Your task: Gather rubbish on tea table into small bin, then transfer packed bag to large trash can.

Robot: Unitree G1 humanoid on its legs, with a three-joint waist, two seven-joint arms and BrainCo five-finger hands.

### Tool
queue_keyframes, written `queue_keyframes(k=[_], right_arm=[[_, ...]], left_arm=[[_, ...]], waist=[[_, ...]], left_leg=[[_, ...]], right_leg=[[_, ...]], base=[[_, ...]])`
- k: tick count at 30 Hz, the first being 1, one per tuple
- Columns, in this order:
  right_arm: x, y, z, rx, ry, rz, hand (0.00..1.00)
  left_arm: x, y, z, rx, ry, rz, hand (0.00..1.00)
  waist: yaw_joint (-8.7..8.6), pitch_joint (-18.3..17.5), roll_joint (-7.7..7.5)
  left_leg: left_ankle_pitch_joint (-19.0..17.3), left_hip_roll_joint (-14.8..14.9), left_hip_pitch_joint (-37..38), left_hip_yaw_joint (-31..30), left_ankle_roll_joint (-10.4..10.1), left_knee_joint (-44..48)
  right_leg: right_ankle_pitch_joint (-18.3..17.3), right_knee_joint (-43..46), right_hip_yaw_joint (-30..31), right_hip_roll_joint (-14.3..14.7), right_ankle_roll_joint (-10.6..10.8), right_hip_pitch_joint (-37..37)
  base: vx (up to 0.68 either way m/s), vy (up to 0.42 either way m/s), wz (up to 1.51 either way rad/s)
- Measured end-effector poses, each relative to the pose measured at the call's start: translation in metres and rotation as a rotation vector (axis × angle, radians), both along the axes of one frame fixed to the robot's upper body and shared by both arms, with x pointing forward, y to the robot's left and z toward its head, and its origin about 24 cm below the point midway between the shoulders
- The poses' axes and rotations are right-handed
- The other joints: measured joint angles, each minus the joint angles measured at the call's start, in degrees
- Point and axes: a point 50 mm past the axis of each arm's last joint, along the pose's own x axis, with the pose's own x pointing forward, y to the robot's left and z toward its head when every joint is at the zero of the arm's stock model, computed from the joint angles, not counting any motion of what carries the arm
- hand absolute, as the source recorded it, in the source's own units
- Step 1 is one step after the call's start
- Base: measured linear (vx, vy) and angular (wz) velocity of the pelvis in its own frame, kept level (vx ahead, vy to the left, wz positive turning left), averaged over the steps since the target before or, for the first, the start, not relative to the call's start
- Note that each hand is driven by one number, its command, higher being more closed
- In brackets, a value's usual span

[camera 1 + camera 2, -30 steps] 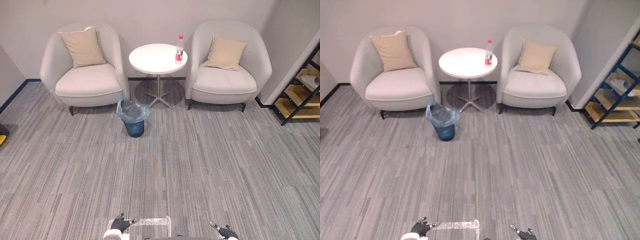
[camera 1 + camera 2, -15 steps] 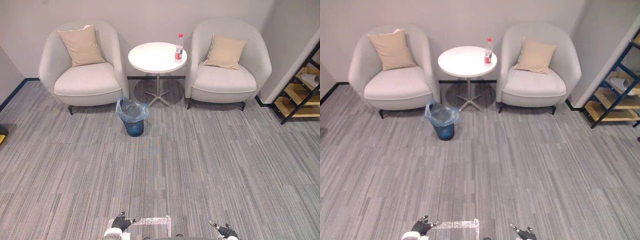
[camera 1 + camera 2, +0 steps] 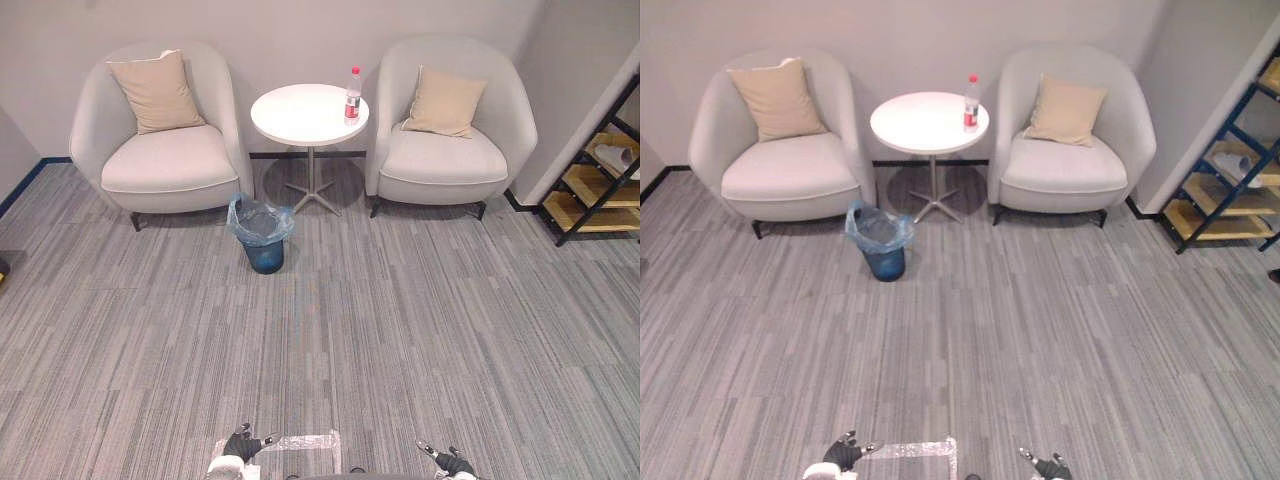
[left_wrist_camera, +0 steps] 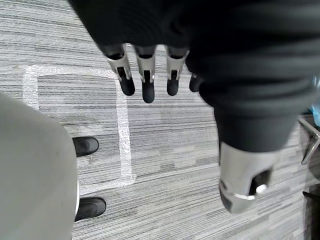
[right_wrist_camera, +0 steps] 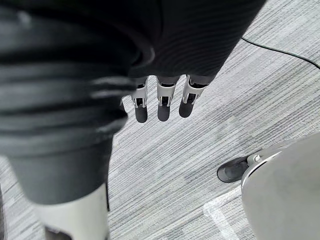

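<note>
The robot is standing well back from the table [image 3: 300, 118], so I'd say the job is only at its approach stage. The one piece of rubbish I can spot, a red-capped bottle [image 3: 352, 95], is standing upright at the table's right edge, well apart from both arms. The left robot hand [image 3: 240, 445] and right robot hand [image 3: 452, 463] are hanging low, fingers [image 4: 146, 72] straight and spread, holding nothing. Next, I reckon, it needs to walk across the carpet until the bottle is within reach. The small bin [image 3: 265, 258], lined with a blue bag, is sitting on the floor just near-left of the table's foot. The left armchair [image 3: 165, 165] and right armchair [image 3: 445, 168] are flanking the table, narrowing the way in.
</note>
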Motion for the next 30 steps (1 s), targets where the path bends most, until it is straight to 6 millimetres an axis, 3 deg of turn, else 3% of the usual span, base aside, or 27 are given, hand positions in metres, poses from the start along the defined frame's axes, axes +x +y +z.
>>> queue_keyframes(k=[5, 8, 11, 12, 14, 16, 18, 21, 23, 24, 26, 28, 29, 30], right_arm=[[-0.001, 0.000, 0.000, 0.009, -0.003, -0.022, 0.00], [0.000, 0.000, 0.000, 0.014, -0.010, -0.037, 0.00], [0.002, 0.000, 0.001, 0.016, -0.027, -0.053, 0.00], [0.005, 0.000, 0.002, 0.014, -0.039, -0.044, 0.00], [0.003, -0.001, 0.003, 0.010, -0.044, -0.046, 0.00], [0.005, -0.003, 0.004, 0.004, -0.062, -0.055, 0.00], [0.005, -0.006, 0.005, -0.001, -0.067, -0.071, 0.00], [0.013, -0.002, 0.006, 0.005, -0.085, -0.058, 0.00], [0.018, -0.003, 0.008, 0.000, -0.093, -0.049, 0.00], [0.016, -0.003, 0.007, 0.002, -0.085, -0.047, 0.00], [0.020, 0.006, 0.006, 0.021, -0.087, -0.020, 0.00], [0.017, 0.012, 0.004, 0.032, -0.074, 0.002, 0.00], [0.017, 0.013, 0.004, 0.030, -0.074, 0.013, 0.00], [0.019, 0.013, 0.005, 0.027, -0.078, 0.025, 0.00]], left_arm=[[0.003, 0.001, 0.001, 0.002, -0.005, -0.001, 0.00], [0.004, 0.001, 0.001, 0.004, -0.008, -0.001, 0.00], [0.008, 0.002, 0.002, 0.005, -0.014, -0.004, 0.00], [0.012, 0.006, 0.004, 0.016, -0.026, -0.006, 0.00], [0.022, 0.007, 0.008, 0.011, -0.070, 0.015, 0.00], [0.024, 0.006, 0.010, -0.001, -0.093, 0.053, 0.00], [0.026, 0.003, 0.010, -0.014, -0.101, 0.058, 0.00], [0.029, 0.002, 0.012, -0.017, -0.115, 0.057, 0.00], [0.030, 0.000, 0.012, -0.018, -0.120, 0.045, 0.00], [0.030, -0.001, 0.012, -0.021, -0.121, 0.044, 0.00], [0.033, 0.003, 0.013, -0.011, -0.124, 0.038, 0.00], [0.031, 0.006, 0.012, -0.001, -0.112, 0.023, 0.00], [0.032, 0.007, 0.013, 0.004, -0.111, 0.019, 0.00], [0.031, 0.007, 0.012, 0.006, -0.106, 0.011, 0.00]], waist=[[-0.17, 0.12, -0.06], [-0.26, 0.56, 0.04], [-0.39, 1.24, 0.24], [-0.54, 2.20, -0.42], [-0.23, 3.19, -1.19], [0.31, 3.75, -0.23], [-0.01, 4.13, 0.69], [0.52, 4.17, 0.48], [0.90, 4.11, 0.56], [1.13, 3.99, 0.42], [1.02, 3.46, -0.75], [1.32, 3.02, -1.94], [1.24, 3.11, -2.42], [1.04, 3.30, -2.60]], left_leg=[[-0.46, 0.14, -0.15, 0.28, -0.68, 0.07], [-2.93, 0.75, -1.81, 0.92, -1.30, 3.52], [-7.80, 2.22, -4.34, 1.88, -2.92, 12.79], [-8.63, 2.47, -6.77, 2.83, -4.04, 19.48], [-8.57, 3.76, -12.45, 5.14, -3.99, 33.52], [-11.09, 6.16, -17.32, 6.58, -3.50, 43.60], [-12.69, 6.78, -19.77, 7.11, -3.23, 44.43], [-11.26, 4.34, -23.46, 6.70, -2.52, 33.40], [-4.82, 0.57, -23.95, 3.56, -2.06, 20.69], [-1.04, -0.33, -24.01, 2.56, -0.10, 20.52], [-3.80, -1.34, -24.19, 4.08, 1.35, 23.40], [-5.75, -1.34, -22.31, 6.22, 2.52, 24.28], [-6.76, -1.58, -19.84, 7.00, 3.37, 23.61], [-7.96, -1.90, -17.05, 7.19, 3.85, 22.67]], right_leg=[[-0.05, -0.45, 0.26, 0.13, -0.06, 0.01], [-2.04, 2.29, 0.58, 0.47, -1.02, -1.00], [-6.26, 7.22, 1.22, 0.97, -1.86, -2.22], [-7.56, 8.56, 1.31, 0.53, -2.42, -2.35], [-9.10, 11.05, 2.02, -0.15, -3.51, -1.79], [-11.02, 13.43, 2.50, -0.07, -4.40, -0.79], [-12.18, 13.17, 3.27, -0.33, -4.68, 1.44], [-13.11, 10.90, 5.15, -2.21, -3.62, 3.10], [-14.15, 9.09, 7.22, -4.02, -1.88, 4.14], [-15.21, 9.29, 8.47, -4.38, -0.76, 4.38], [-16.10, 12.98, 9.88, -5.86, 0.53, 3.58], [-16.48, 23.65, 10.90, -6.44, 1.47, -0.59], [-15.51, 33.05, 11.22, -6.72, 4.43, -4.00], [-14.14, 42.75, 10.60, -7.26, 9.69, -7.66]], base=[[0.00, -0.009, -0.02], [0.02, -0.036, -0.09], [0.06, -0.062, -0.07], [0.06, -0.075, 0.04], [0.12, -0.122, -0.10], [0.17, -0.063, -0.20], [0.28, 0.014, -0.20], [0.26, 0.081, -0.29], [0.41, 0.187, -0.51], [0.40, 0.220, -0.63], [0.46, 0.193, -0.47], [0.48, 0.179, -0.40], [0.52, 0.181, -0.43], [0.50, 0.169, -0.34]])
